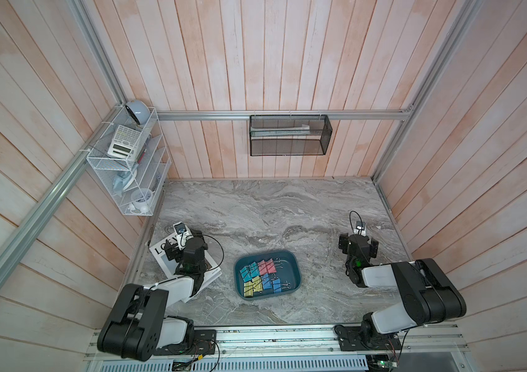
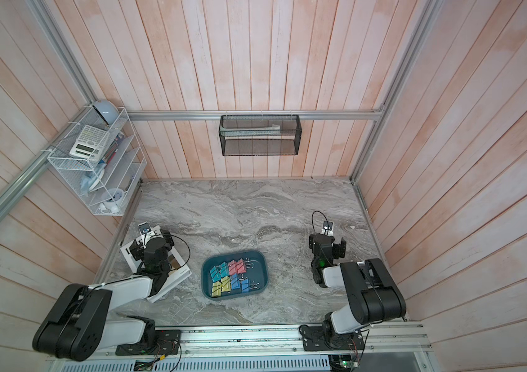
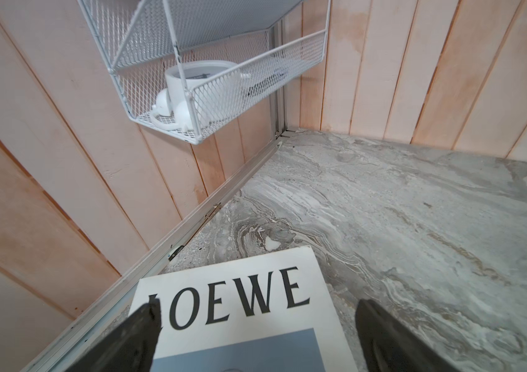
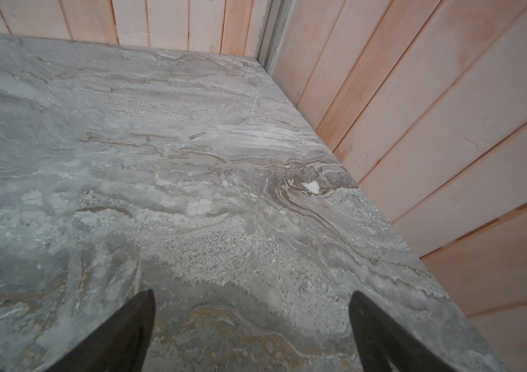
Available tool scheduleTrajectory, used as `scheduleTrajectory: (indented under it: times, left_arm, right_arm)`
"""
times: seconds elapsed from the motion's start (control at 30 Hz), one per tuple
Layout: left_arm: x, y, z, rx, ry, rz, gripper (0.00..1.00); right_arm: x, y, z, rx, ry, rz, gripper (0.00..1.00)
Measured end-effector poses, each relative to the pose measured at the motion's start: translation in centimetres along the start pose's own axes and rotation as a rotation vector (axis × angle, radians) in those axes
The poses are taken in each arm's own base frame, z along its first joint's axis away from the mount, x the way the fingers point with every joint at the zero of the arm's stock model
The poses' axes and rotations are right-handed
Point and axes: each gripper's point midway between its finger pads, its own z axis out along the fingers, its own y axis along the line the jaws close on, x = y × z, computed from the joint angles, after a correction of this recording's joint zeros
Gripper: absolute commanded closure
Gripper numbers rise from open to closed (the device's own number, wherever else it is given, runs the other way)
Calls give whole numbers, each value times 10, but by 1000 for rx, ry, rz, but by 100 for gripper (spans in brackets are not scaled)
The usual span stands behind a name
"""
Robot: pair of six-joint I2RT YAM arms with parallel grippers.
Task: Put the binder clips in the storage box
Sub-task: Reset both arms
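Lying paired by colour: binder clips (image 1: 267, 266) | storage box (image 1: 292, 268) dark teal, shallow

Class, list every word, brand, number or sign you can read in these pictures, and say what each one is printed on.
"LOEWE": large black letters on the cover of the white magazine.
Calculator keys and display, in the white wire rack: too small to read.
Small print along the magazine's edge, in both top views: too small to read.
Nothing else is legible.
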Motion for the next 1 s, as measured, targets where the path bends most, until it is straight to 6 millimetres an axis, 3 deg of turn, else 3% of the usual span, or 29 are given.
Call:
scheduleTrajectory:
  times: [0.1, 0.4, 1.0]
  left_arm:
    - [14, -9, 10, 52, 19, 22, 0]
    - [-5, -23, 29, 154, -16, -43, 0]
    - [-8, -28, 30, 188, -23, -51, 0]
  right_arm:
    - [-11, -5, 7, -9, -35, 49, 2]
    - [-15, -5, 16, -41, -48, 95, 2]
    - [-17, -1, 16, -58, -51, 97, 2]
